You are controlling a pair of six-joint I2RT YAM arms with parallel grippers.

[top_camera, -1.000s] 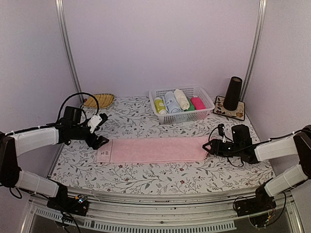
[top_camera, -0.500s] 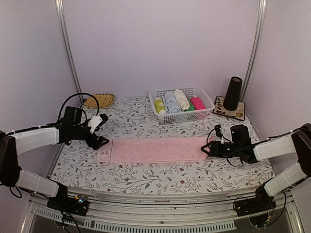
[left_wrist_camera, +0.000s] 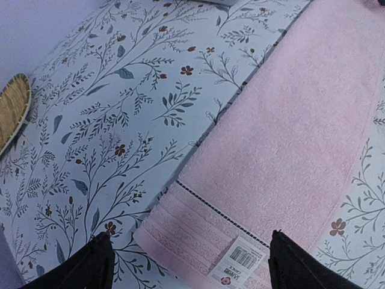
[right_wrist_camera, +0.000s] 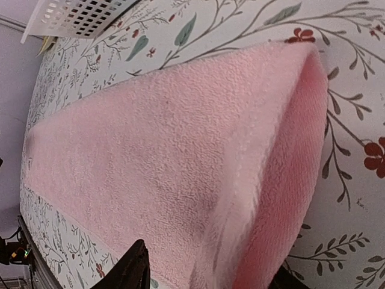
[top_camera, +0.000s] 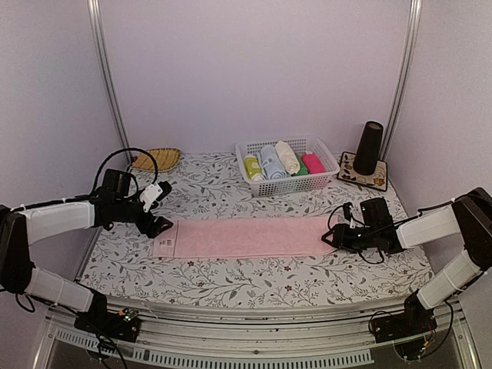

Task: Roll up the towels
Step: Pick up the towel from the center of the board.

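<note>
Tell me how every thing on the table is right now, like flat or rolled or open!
Pale pink rectangular cloth towel: unrolled, flat along the table, right end lifted.
Left gripper: jaws open, above the towel's labelled left end.
Right gripper: jaws either side of the lifted end; grip unclear.
Coloured cloth towel rolls: rolled, side by side in the white plastic basket.
Tall black cone: upright on a small patterned mat.

The pink towel lies flat as a long strip running from 9 to 3 o'clock. Its 9 o'clock end has a ribbed border and a white label, and its 3 o'clock end curls upward. The cream towel sits rolled in the basket at 12 o'clock.
</note>
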